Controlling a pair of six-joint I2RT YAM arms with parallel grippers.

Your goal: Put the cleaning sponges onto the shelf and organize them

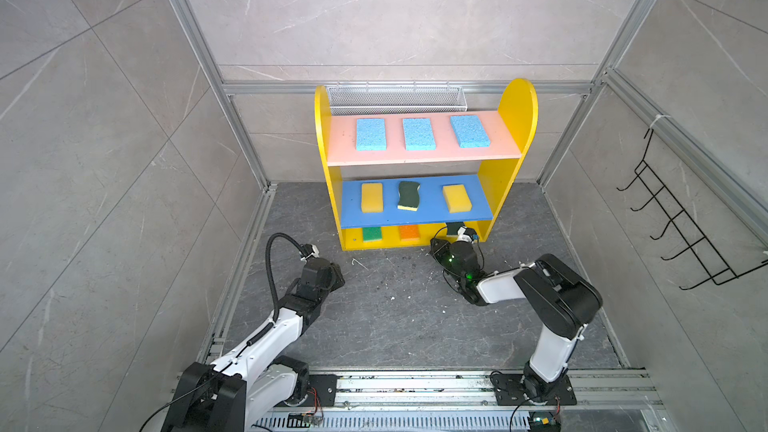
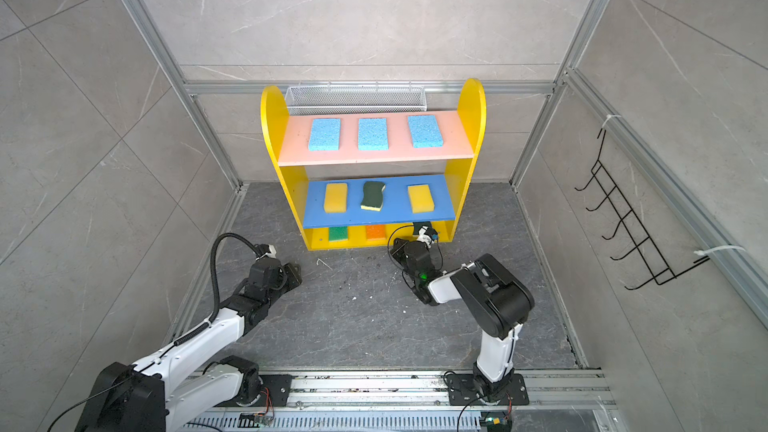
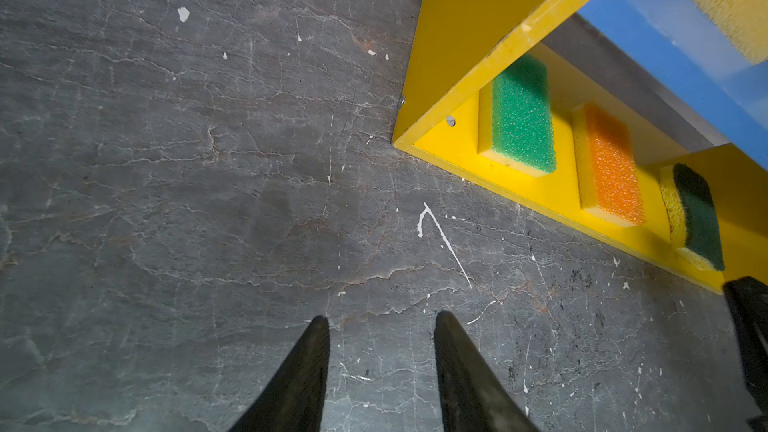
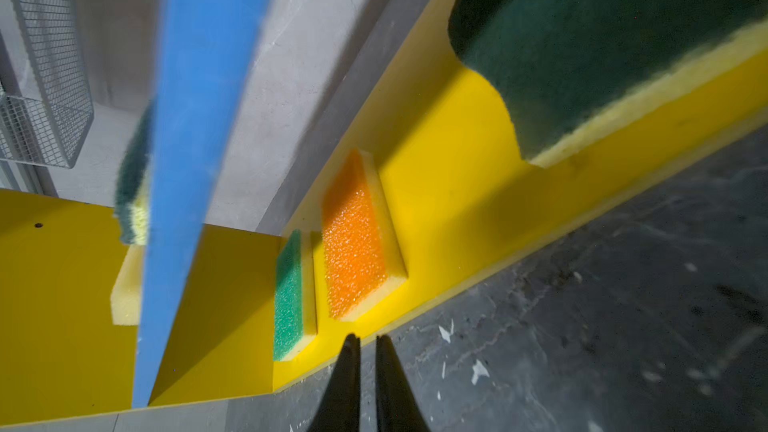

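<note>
The shelf [image 1: 517, 118] stands at the back of the dark surface [image 1: 395, 326], with 3 levels. On the pink upper board [image 1: 503, 139] the 3 light blue sponges [image 1: 419, 133] lie in a row, apart from each other. On the blue middle board [image 1: 432, 216] a dark green wavy sponge [image 1: 408, 195] lies between the left yellow sponge [image 1: 371, 197] and the right yellow sponge [image 1: 456, 198]. On the yellow base [image 3: 561, 197] lie the bright green sponge [image 3: 521, 118], the orange sponge [image 3: 611, 168] and the second dark green sponge [image 3: 698, 218], side by side without touching. The right end effector [image 4: 366, 338] is just in front of the base, near this last sponge; its jaws have only a narrow gap and hold nothing. The left end effector [image 3: 380, 320] is over the surface near the shelf's left corner, with jaws apart and empty. A wire basket [image 1: 397, 99] is behind the shelf.
</note>
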